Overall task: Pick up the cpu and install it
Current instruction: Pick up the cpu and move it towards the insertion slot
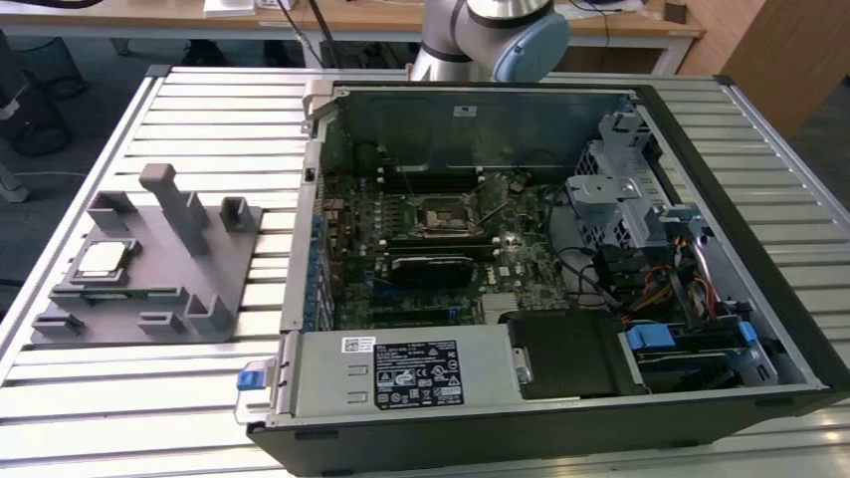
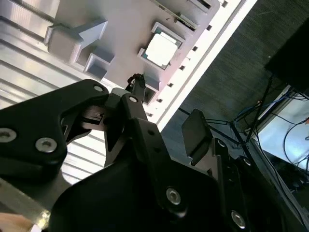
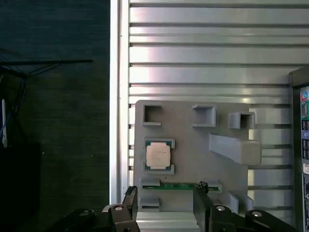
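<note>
A slatted metal table (image 1: 199,110) carries an open computer case (image 1: 479,119) lying on its side, its green motherboard (image 1: 519,254) facing up. The robot arm (image 1: 492,30) stands behind the case. Beside the case, toward the exterior view's left, a grey fixture tray (image 1: 226,259) rests on the slats with blocks and posts rising from it. In the first wrist view the gripper (image 3: 165,195) hangs above the tray's edge with its two dark fingers spread apart and nothing between them, clear of the tray. The dark square socket (image 1: 436,217) sits mid-board. The cpu (image 3: 158,155) lies flat in a cornered pocket of the tray, silvery top up, untouched, just beside what looks like a thin green memory stick (image 3: 181,186)
</note>
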